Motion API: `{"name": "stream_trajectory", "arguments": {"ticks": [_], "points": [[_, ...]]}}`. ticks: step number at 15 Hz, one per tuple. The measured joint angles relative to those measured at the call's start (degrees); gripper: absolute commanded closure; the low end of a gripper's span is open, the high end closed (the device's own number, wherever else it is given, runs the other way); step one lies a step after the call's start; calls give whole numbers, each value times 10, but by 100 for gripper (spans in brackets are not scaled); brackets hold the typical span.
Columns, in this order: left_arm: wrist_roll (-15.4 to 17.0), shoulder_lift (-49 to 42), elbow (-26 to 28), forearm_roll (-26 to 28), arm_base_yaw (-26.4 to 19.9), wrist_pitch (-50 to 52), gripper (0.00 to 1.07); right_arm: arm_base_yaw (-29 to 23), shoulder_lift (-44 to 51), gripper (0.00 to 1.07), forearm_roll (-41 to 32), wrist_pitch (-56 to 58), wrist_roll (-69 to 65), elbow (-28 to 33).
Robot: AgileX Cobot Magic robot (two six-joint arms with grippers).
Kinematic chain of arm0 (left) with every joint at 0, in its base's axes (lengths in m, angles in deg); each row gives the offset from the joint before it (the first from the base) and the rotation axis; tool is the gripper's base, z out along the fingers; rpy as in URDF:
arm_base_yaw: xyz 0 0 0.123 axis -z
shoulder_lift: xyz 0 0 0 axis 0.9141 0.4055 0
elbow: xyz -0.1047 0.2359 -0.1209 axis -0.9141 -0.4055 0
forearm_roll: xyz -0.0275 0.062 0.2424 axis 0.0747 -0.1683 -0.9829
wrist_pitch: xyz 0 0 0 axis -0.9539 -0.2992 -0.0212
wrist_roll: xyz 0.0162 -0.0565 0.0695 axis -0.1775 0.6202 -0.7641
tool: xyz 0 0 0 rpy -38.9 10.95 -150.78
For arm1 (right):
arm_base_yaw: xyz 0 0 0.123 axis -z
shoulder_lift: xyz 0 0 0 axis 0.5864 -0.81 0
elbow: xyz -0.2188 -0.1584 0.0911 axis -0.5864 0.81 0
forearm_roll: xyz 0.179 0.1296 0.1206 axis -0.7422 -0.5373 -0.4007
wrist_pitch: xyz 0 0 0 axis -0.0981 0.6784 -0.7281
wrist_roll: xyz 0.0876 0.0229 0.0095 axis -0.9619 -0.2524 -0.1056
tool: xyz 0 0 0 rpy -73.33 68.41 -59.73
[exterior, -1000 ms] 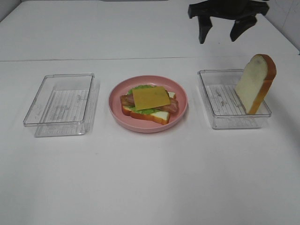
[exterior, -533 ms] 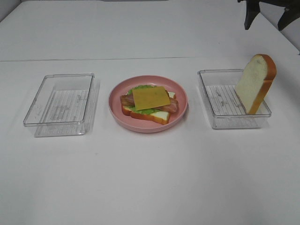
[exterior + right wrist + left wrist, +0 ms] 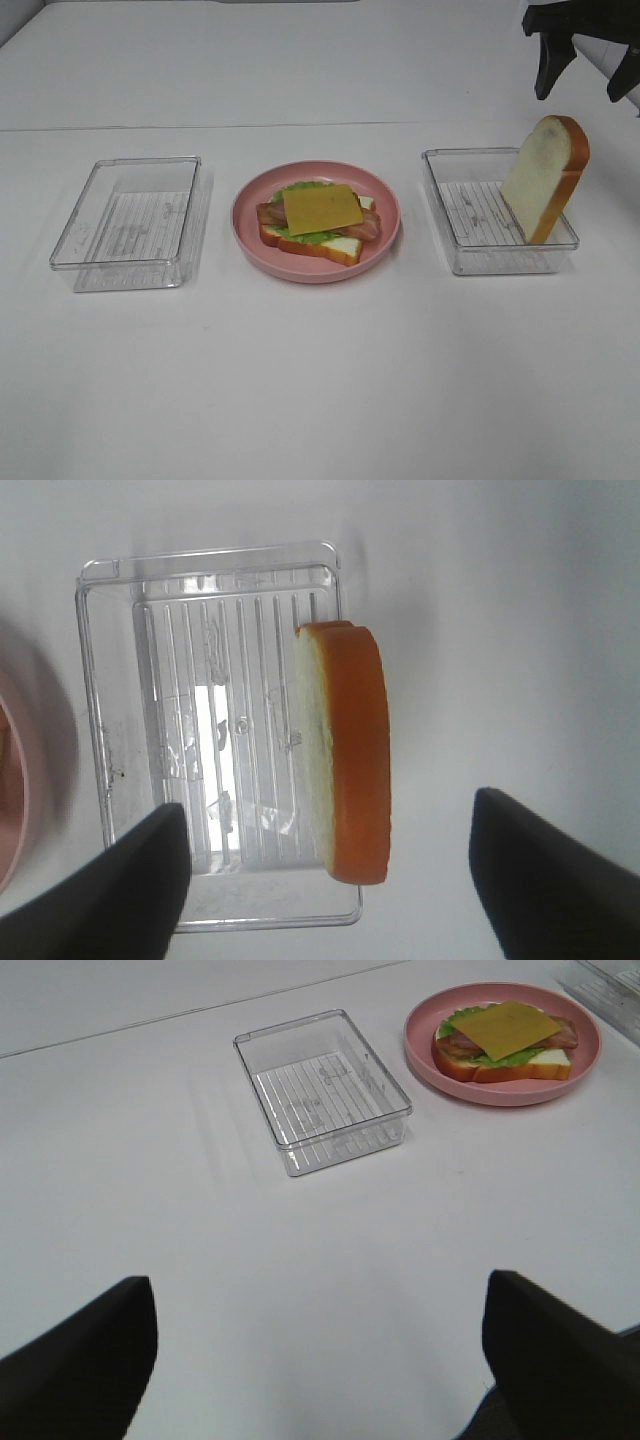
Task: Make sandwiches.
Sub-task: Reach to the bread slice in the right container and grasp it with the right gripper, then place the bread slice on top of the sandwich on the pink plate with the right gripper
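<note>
The sandwich stack (image 3: 318,221) lies on the round pink plate (image 3: 385,240) at the table's middle: a bread slice, green lettuce, bacon strips and a yellow cheese slice on top. It also shows in the left wrist view (image 3: 505,1040). A second bread slice (image 3: 546,177) stands on edge, leaning against the right wall of the right clear tray (image 3: 470,215); the right wrist view shows it from above (image 3: 345,750). My right gripper (image 3: 585,80) is open and empty, above and behind that slice. My left gripper (image 3: 320,1360) is open and empty, out of the high view.
An empty clear tray (image 3: 130,220) stands left of the plate and also shows in the left wrist view (image 3: 322,1088). A seam runs across the white table behind the trays. The pink plate's edge shows in the right wrist view (image 3: 10,800).
My right gripper moved from behind the right tray to the right, above and behind the standing bread slice. The food and trays have not moved.
</note>
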Motion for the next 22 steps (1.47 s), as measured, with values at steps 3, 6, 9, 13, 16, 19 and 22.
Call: {"name": "stream_trajectory", "arguments": {"ticks": [3,6,9,13,16,19,22], "points": [[0,0,0,0,0,0,23,0,-31,35,0,-1,12,0],[0,0,0,0,0,0,23,0,-70,35,6,-1,14,0],[0,0,0,0,0,0,23,0,-87,60,7,-1,14,0],[0,0,0,0,0,0,23,0,-88,107,8,-1,14,0],[0,0,0,0,0,0,23,0,-87,107,8,-1,14,0],[0,0,0,0,0,0,23,0,-69,107,-13,-1,14,0],[0,0,0,0,0,0,23,0,-6,107,-88,-1,14,0]]}}
